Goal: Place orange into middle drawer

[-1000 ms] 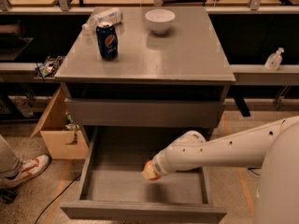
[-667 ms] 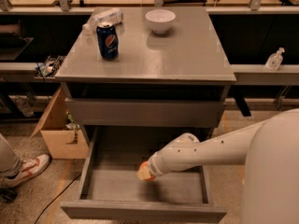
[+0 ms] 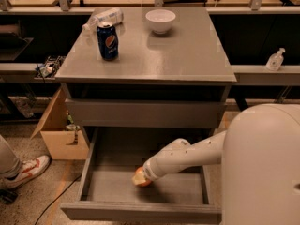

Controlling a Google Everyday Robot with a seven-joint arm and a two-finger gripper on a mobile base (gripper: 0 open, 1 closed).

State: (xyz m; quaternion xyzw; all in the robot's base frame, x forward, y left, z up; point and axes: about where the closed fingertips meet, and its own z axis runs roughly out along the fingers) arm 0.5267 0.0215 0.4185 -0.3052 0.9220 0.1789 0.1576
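The orange (image 3: 139, 177) is at the tip of my arm, low over the floor of the open middle drawer (image 3: 180, 190), left of the drawer's centre. My gripper (image 3: 143, 175) reaches into the drawer from the right and is opening around the orange. The white wrist covers most of the fingers. The drawer is pulled fully out below the grey cabinet, with low side walls and a plain front.
On the cabinet top (image 3: 187, 55) stand a blue soda can (image 3: 107, 41), a white bowl (image 3: 160, 21) and a lying plastic bottle (image 3: 103, 18). The drawer above (image 3: 145, 112) is closed. A cardboard box (image 3: 58, 137) and a person's shoe (image 3: 23, 170) are at the left. My white body (image 3: 262, 168) fills the right.
My arm has moved left and slightly down inside the drawer, carrying the orange with it. The things on the cabinet top have not moved.
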